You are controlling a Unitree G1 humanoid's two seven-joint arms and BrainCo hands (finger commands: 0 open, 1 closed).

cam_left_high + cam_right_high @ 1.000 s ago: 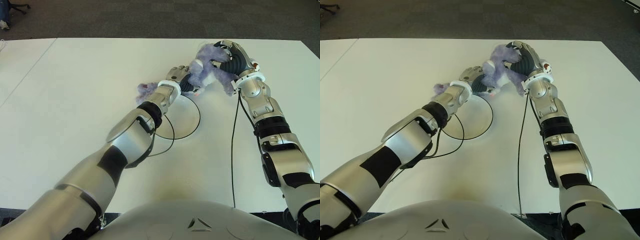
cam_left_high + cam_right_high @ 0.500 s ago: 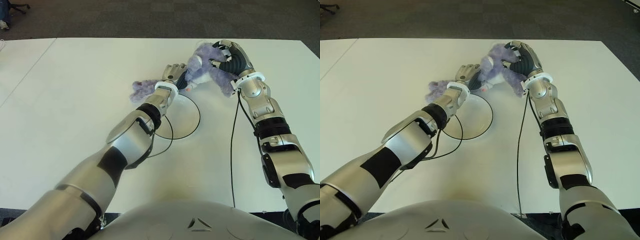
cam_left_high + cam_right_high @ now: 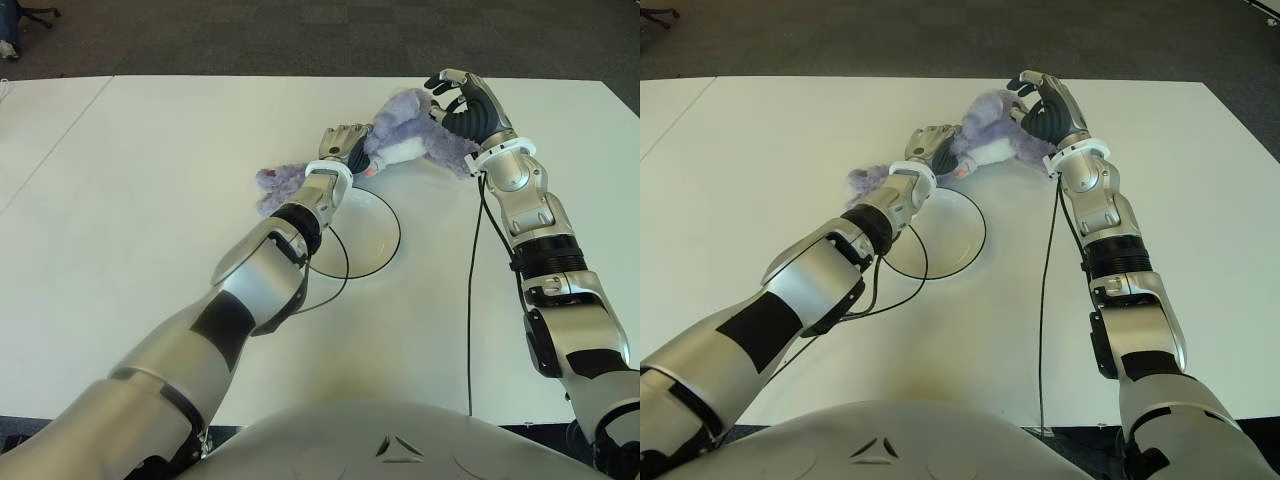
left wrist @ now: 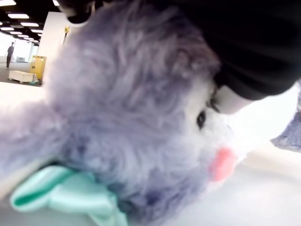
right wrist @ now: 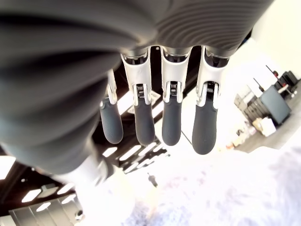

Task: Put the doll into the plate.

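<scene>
The doll (image 3: 412, 137) is a purple plush with a white muzzle, a pink nose and a mint bow (image 4: 61, 195). It lies stretched across the table just beyond the plate (image 3: 372, 236), a white round dish with a dark rim. My left hand (image 3: 345, 140) is curled on the doll near its head, and the face fills the left wrist view. At the doll's right end my right hand (image 3: 452, 96) hovers with curled fingers (image 5: 171, 120) and holds nothing.
The white table (image 3: 150, 200) runs to a dark carpet at the far edge. A black cable (image 3: 468, 300) trails from my right wrist down the table. Another cable (image 3: 340, 275) loops from my left forearm over the plate's near rim.
My right hand no longer holds the doll. The doll has sunk onto the table and shifted left with my left hand.
</scene>
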